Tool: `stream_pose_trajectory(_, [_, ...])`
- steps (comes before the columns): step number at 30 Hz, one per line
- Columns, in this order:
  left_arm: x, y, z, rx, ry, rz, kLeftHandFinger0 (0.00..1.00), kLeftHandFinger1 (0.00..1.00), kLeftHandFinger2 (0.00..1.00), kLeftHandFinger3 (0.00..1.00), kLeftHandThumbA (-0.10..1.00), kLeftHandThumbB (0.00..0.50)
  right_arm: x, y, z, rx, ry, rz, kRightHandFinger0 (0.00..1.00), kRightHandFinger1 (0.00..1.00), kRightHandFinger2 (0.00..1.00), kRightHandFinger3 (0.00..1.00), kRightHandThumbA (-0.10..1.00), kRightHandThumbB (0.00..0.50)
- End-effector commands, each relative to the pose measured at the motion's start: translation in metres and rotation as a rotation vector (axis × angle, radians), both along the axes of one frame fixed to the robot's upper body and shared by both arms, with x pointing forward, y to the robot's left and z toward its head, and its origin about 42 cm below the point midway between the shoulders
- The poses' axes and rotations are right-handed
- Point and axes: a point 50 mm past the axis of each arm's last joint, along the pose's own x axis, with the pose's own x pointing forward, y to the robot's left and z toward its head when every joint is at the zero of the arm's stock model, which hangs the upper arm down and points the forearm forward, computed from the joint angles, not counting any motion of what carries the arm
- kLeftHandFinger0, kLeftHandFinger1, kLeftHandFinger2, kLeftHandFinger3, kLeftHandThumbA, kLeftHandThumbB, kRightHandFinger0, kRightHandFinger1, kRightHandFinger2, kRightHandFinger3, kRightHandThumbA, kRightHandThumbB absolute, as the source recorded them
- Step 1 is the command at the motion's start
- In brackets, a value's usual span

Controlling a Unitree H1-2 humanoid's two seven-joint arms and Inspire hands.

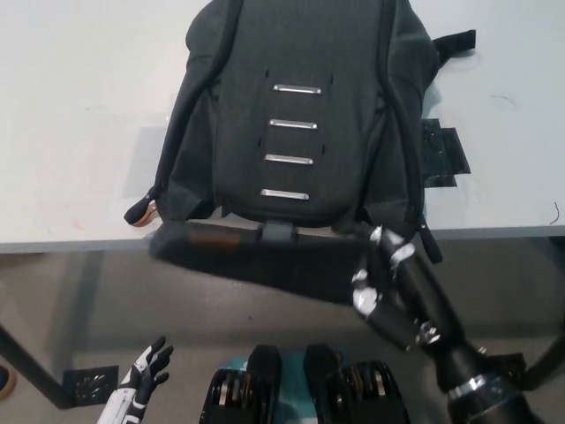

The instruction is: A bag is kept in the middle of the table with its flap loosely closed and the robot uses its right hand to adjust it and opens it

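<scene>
The dark grey bag [300, 88] lies in the middle of the white table [71, 132]. Its flap [256, 261] is folded down past the table's front edge and hangs there, baring the front panel with several metal bars [291, 124]. My black right hand [393, 287] is below the table edge at the flap's right corner, fingers closed on it. My white left hand [146, 375] rests low at the bottom left, fingers apart and holding nothing.
A black tape patch [441, 150] lies on the table just right of the bag. A strap end [455, 42] sticks out at the bag's top right. An orange zipper pull [141, 212] lies at the bag's lower left near the table edge.
</scene>
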Motion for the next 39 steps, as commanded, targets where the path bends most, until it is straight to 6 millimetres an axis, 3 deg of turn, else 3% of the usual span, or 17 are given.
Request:
stream_pose_trajectory(1, [0.003,0.006,0.011,0.008,-0.036,-0.012,1.00,1.00,1.00,1.00,1.00,0.117,-0.004,0.001,-0.016,-0.132,-0.036,0.093,0.61,0.73,0.77,0.84,0.42,0.136])
stream_pose_trajectory(3, [0.003,0.006,0.011,0.004,-0.036,-0.015,1.00,1.00,1.00,1.00,1.00,0.102,-0.007,-0.003,-0.022,-0.232,-0.004,0.125,0.84,0.93,0.96,1.00,0.54,0.152])
stream_pose_trajectory(4, [0.003,0.006,0.011,0.005,-0.036,-0.015,1.00,1.00,1.00,1.00,1.00,0.100,-0.007,-0.003,-0.024,-0.264,-0.003,0.132,0.89,0.98,1.00,1.00,0.59,0.159])
stream_pose_trajectory(5, [0.003,0.006,0.011,0.008,-0.039,-0.017,1.00,1.00,1.00,1.00,1.00,0.089,-0.009,-0.006,-0.031,-0.379,0.007,0.158,1.00,1.00,1.00,1.00,0.68,0.173])
stream_pose_trajectory(10, [0.005,0.005,0.012,0.013,-0.041,-0.013,1.00,1.00,1.00,1.00,1.00,0.118,-0.010,-0.018,-0.054,-0.667,0.075,0.287,1.00,1.00,1.00,1.00,1.00,0.258])
stream_pose_trajectory(15, [0.013,0.007,0.016,0.015,-0.057,-0.014,1.00,1.00,1.00,1.00,1.00,0.116,-0.006,-0.033,-0.063,-0.737,0.179,0.380,1.00,1.00,1.00,1.00,1.00,0.260])
stream_pose_trajectory(19, [0.016,0.008,0.019,0.000,-0.057,-0.014,1.00,1.00,1.00,1.00,1.00,0.107,-0.005,-0.051,-0.071,-0.737,0.236,0.332,1.00,1.00,1.00,1.00,1.00,0.277])
stream_pose_trajectory(23, [0.019,0.007,0.022,0.004,-0.064,-0.014,1.00,1.00,1.00,1.00,1.00,0.095,-0.008,-0.076,-0.078,-0.634,0.281,0.187,1.00,1.00,1.00,1.00,1.00,0.230])
stream_pose_trajectory(27, [0.020,0.009,0.022,0.013,-0.065,-0.012,1.00,1.00,1.00,1.00,1.00,0.086,-0.017,-0.095,-0.086,-0.541,0.315,0.110,1.00,1.00,1.00,1.00,1.00,0.225])
stream_pose_trajectory(28, [0.020,0.009,0.022,0.009,-0.069,-0.012,1.00,1.00,1.00,1.00,1.00,0.081,-0.022,-0.102,-0.087,-0.472,0.313,0.078,1.00,1.00,1.00,1.00,1.00,0.186])
stream_pose_trajectory(32, [0.023,0.012,0.023,0.010,-0.072,-0.007,1.00,1.00,1.00,1.00,1.00,0.097,-0.036,-0.113,-0.092,-0.265,0.301,-0.042,1.00,1.00,1.00,1.00,1.00,0.108])
stream_pose_trajectory(35, [0.023,0.013,0.023,0.007,-0.071,-0.004,1.00,1.00,1.00,1.00,1.00,0.096,-0.048,-0.118,-0.097,-0.122,0.295,-0.126,1.00,1.00,1.00,1.00,1.00,0.145])
stream_pose_trajectory(37, [0.023,0.013,0.023,0.010,-0.072,-0.005,1.00,1.00,1.00,1.00,1.00,0.095,-0.056,-0.115,-0.102,0.037,0.281,-0.172,1.00,1.00,1.00,1.00,1.00,0.126])
stream_pose_trajectory(39, [0.023,0.013,0.023,0.010,-0.071,-0.004,1.00,1.00,1.00,1.00,1.00,0.097,-0.062,-0.112,-0.105,0.142,0.262,-0.223,1.00,1.00,1.00,1.00,1.00,0.170])
